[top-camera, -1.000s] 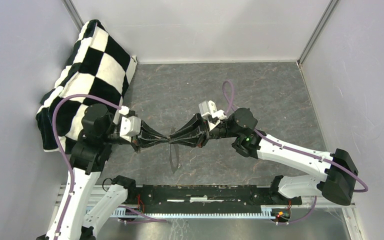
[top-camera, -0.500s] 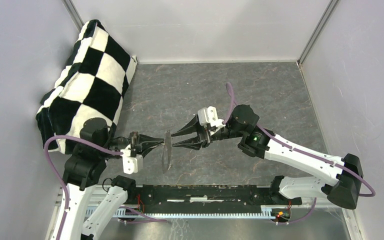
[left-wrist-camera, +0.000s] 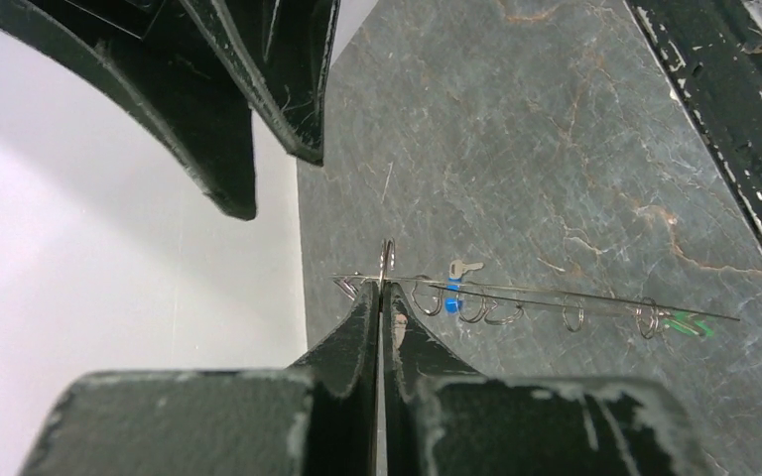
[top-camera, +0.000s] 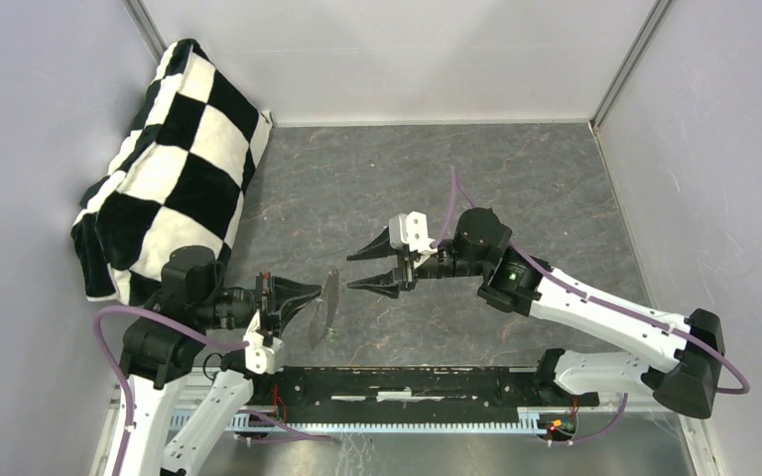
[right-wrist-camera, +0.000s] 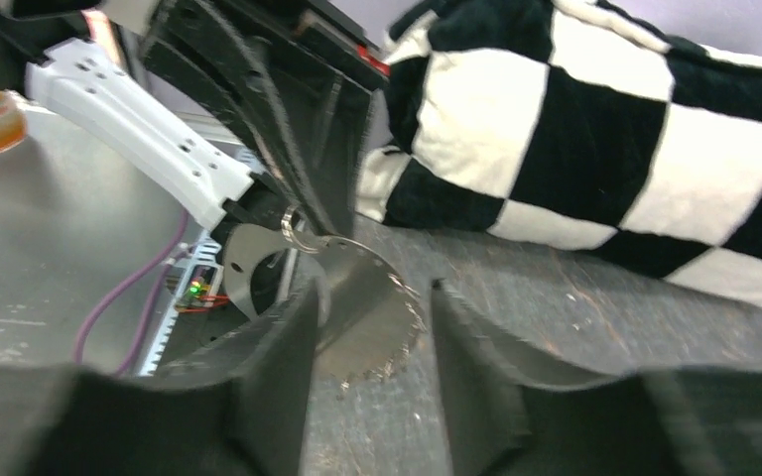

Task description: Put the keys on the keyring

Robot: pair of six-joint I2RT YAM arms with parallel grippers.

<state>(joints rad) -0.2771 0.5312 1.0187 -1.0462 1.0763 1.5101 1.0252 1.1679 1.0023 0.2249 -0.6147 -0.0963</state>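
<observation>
Apart now: right gripper (top-camera: 350,272) has withdrawn, jaws spread, empty; left gripper (top-camera: 311,295) stays clenched on the keyring (top-camera: 325,309), blue key (left-wrist-camera: 452,295) and green key (left-wrist-camera: 690,322) along it, over the grey marbled tabletop (top-camera: 516,178) at eight o'clock; checkered cushion (top-camera: 174,149) at ten o'clock.

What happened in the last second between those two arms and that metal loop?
The right gripper opened and let go of the keyring; its jaws now stand apart, clear of it. The left gripper, shut on the keyring, drew back toward the near edge and took the loop a little leftward. The checkered cushion did not move.
</observation>
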